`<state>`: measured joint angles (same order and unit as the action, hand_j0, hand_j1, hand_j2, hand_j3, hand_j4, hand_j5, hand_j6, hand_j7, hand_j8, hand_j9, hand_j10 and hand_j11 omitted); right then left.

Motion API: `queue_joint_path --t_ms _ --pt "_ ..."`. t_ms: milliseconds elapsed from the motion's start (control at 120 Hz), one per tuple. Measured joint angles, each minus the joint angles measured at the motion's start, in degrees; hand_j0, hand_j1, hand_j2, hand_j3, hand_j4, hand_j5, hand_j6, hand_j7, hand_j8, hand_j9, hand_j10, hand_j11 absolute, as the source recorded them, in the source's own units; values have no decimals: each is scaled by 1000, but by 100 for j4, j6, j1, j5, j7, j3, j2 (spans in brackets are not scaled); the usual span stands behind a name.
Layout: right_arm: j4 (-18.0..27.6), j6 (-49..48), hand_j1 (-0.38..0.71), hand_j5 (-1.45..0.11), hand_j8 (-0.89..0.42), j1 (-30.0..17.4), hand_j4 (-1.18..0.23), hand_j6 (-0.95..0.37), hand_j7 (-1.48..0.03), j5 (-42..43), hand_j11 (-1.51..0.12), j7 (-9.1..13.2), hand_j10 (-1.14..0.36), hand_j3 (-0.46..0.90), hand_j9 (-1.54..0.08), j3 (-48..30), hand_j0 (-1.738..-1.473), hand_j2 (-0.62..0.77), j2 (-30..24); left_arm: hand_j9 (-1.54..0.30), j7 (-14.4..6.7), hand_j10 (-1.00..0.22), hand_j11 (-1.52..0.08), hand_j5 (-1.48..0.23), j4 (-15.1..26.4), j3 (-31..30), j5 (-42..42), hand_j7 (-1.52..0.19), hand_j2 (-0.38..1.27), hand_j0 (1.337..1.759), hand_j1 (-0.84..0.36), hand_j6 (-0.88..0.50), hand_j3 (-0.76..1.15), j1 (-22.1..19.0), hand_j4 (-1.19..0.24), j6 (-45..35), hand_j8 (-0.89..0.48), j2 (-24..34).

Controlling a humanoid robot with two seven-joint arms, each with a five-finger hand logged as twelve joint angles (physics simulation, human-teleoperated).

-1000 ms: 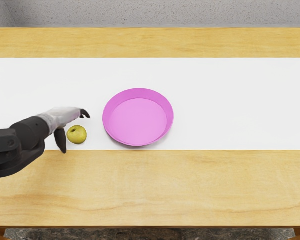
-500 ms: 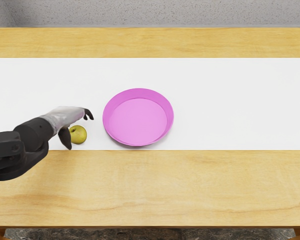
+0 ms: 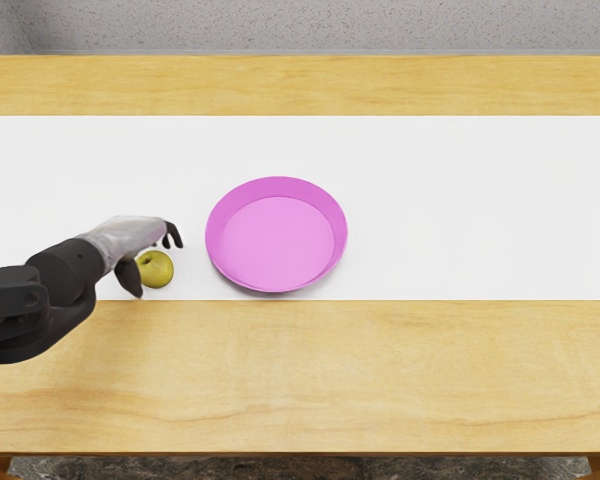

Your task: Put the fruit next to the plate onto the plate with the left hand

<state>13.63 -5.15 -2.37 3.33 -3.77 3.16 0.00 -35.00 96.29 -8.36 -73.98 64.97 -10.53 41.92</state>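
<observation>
Head view: the fruit (image 3: 158,270), a small yellow-green apple, sits on the white runner (image 3: 460,200) close to its front edge, just off the 8 o'clock side of the pink plate (image 3: 276,184) and not touching the rim. It is round, so I see no long axis to line up on. My left robot hand (image 3: 130,240) lies at the fruit's 10 o'clock, with its arm running off toward 8 o'clock across the wooden worktop (image 3: 310,380). The hand is open and cupped around the fruit, not clamped. The thumb (image 3: 132,282) reaches round to about 8 o'clock of it, the fingertips (image 3: 172,238) hang over about 1 o'clock, and the hand covers the fruit's left flank. I cannot tell whether any digit touches it. The right arm is out of view, so the left hand is the only one near. I judge the grasp not yet made. Once the fingers close, the carry goes toward 2 o'clock, up over the plate's near-left rim.
</observation>
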Motion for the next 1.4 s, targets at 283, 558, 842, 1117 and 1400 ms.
queue_joint_path --t_ms 283,558,842,1117,1400 --pt "0 1 -331 -20 -15 0 -15 -15 -20 0 -20 0 -15 0 -20 0 -1658 -3 0 -596 0 -461 -596 -596 -38 8 -23 -596 96 1658 -197 -462 0 -64 -461 -2 -462 -135" --pt "-1 4 -331 -20 -15 0 -15 -15 -20 0 -20 0 -15 0 -20 0 -1658 -3 0 -721 1 -546 -722 -724 -39 0 -31 -725 130 1656 -258 -498 0 -72 -544 3 -445 -128" --pt "-1 5 -331 -20 -15 0 -15 -15 -20 0 -20 -1 -15 0 -20 0 -1658 -3 0 -859 1 -628 -860 -843 -69 5 -37 -850 177 1652 -273 -449 0 -91 -637 10 -389 -88" --pt "-1 5 -331 -20 -15 0 -15 -15 -20 1 -20 0 -15 0 -20 0 -1658 -3 0 -889 0 -638 -887 -906 -137 64 -6 -890 302 1654 -297 -435 0 196 -646 51 -377 -70" --pt "-1 5 -331 -20 -15 0 -15 -15 -20 0 -20 0 -15 0 -20 0 -1658 -3 0 -878 0 -649 -877 -897 -170 269 37 -879 383 1655 -320 -452 0 764 -646 81 -403 -231"
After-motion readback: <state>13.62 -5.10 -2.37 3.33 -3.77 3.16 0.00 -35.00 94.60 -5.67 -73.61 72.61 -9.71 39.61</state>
